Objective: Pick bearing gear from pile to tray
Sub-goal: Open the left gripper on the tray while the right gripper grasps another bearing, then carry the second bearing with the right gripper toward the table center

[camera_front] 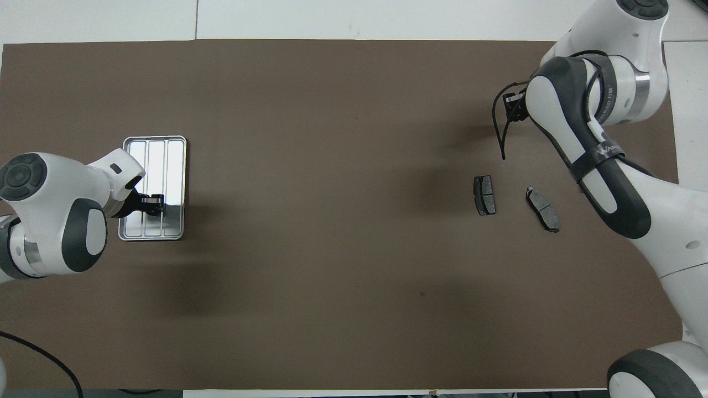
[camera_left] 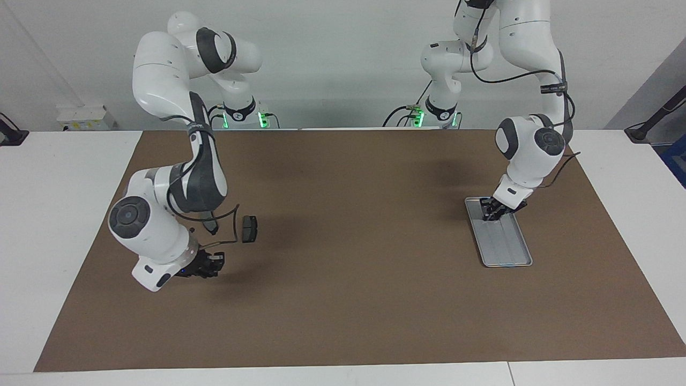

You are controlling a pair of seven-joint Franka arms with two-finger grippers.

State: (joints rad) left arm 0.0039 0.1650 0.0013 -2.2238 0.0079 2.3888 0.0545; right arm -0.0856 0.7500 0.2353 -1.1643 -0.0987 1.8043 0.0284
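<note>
No gear was visible in the tray, set near the left-arm edge of the brown mat beneath the left gripper — finger state indeterminable — while the right gripper was held closed on something at the opposite edge near two brake pads, white walls enclosing the room.

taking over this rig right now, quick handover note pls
Left end effector: over the tray, at its end nearer the robots; whether it carries anything is not visible.
Right end effector: closed on something, over bare mat by a brake pad and a second pad.
Done: no gear visible in the tray.
Left: get a gear into the tray; none shows on the mat.
</note>
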